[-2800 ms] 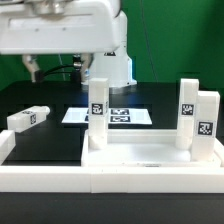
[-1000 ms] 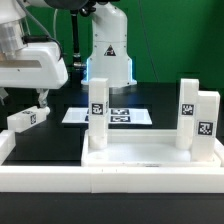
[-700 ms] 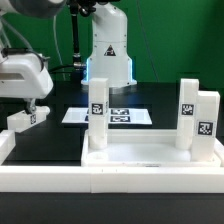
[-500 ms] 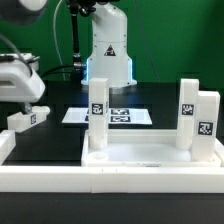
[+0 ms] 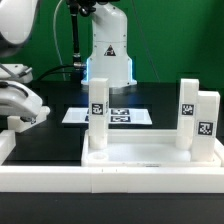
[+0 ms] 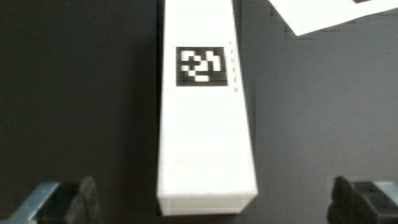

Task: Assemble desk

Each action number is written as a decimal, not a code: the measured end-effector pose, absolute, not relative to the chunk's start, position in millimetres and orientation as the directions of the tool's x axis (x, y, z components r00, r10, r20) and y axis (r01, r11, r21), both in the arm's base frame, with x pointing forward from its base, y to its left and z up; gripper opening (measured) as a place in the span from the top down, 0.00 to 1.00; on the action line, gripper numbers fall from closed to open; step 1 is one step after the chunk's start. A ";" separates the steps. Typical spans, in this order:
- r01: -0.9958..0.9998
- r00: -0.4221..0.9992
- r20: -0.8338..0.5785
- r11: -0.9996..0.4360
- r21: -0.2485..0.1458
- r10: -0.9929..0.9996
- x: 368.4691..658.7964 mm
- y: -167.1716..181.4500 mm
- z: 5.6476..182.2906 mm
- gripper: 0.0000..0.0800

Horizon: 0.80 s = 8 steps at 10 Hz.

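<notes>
The white tabletop panel point(image 5: 150, 158) lies at the front with three tagged legs standing upright on it: one point(image 5: 97, 110) at its left, two point(image 5: 187, 108) point(image 5: 207, 122) at its right. A fourth leg point(image 5: 35, 118) lies flat on the black table at the exterior view's left. My gripper point(image 5: 22, 104) is low over this leg and partly hides it. In the wrist view the leg point(image 6: 201, 110) runs lengthwise, tag up, and my gripper point(image 6: 208, 203) is open. One finger point(image 6: 54, 200) stands on each side of the leg's near end, clear of it.
The marker board point(image 5: 122, 116) lies flat behind the tabletop; its corner shows in the wrist view point(image 6: 338, 14). A long low white rail point(image 5: 40, 180) runs along the front edge. The robot base point(image 5: 108, 50) stands at the back.
My arm has swung to the exterior view's left and come down, from over the middle of the table to low over the lying leg. The leg and the tabletop have not moved.
</notes>
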State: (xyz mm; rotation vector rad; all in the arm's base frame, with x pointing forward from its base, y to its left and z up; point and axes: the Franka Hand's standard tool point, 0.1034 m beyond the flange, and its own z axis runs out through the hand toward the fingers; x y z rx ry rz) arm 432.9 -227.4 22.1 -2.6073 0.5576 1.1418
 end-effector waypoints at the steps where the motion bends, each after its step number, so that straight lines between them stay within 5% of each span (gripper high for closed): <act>1: -0.433 0.621 -0.745 -0.899 -0.064 -0.245 431.0 -225.2 19.9 0.19; 5: -0.428 0.620 -0.746 -0.902 -0.062 -0.243 431.3 -222.2 18.2 0.19; 8: -0.440 0.441 -0.877 -0.898 -0.028 -0.188 416.3 -222.7 16.6 0.19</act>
